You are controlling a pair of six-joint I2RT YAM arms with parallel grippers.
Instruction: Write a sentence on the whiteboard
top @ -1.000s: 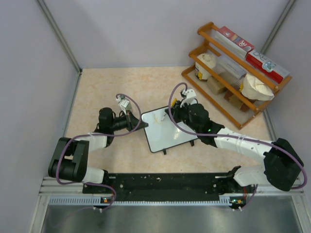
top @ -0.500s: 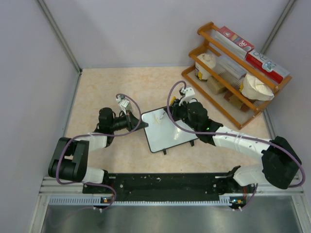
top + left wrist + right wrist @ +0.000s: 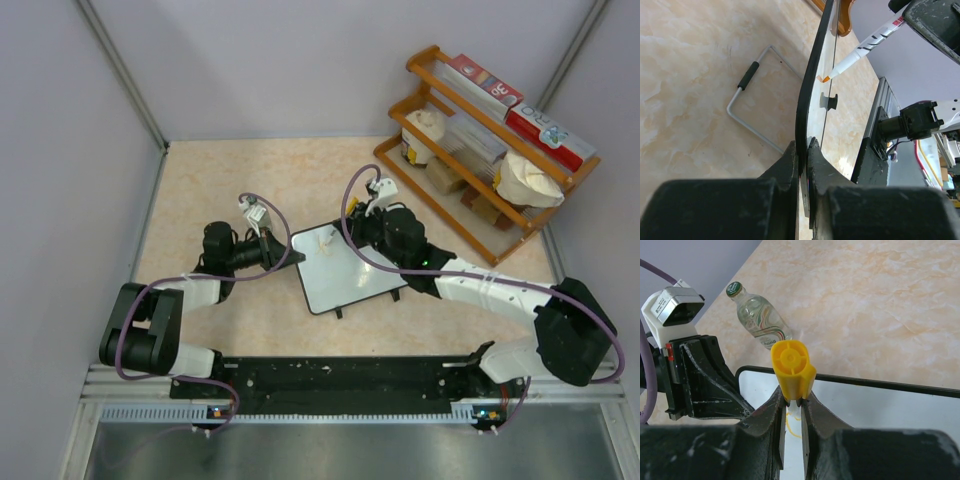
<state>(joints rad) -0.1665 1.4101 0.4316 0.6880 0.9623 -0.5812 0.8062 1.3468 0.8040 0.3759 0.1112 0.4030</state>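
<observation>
top: whiteboard [image 3: 350,275] mid-table, left gripper [image 3: 295,258] clamped on its left edge | left wrist: marker [image 3: 867,45] tip at board face | right wrist: right gripper [image 3: 793,397] clamped on marker; orange sentence [image 3: 788,424] strokes beneath, at the board's far-left corner

Robot lab test cell. Plain grey wall panels [image 3: 300,60] close off left, far and right sides, joined by bare metal posts [image 3: 120,70]. Marble-look tabletop [image 3: 230,170] inside. Two white-and-black robot arms, left arm [image 3: 195,290] and right arm [image 3: 490,292], bolted to black rail [image 3: 340,375] along near edge. Slotted metal strip [image 3: 300,412] just in front of rail. Purple cables [image 3: 118,345] loop loose along arms. Small camera [image 3: 672,307] mounted on left wrist. Wooden rack [image 3: 437,207] at far right holds boxes [image 3: 545,135] and bags. Glass bottle [image 3: 757,315] on tabletop.
</observation>
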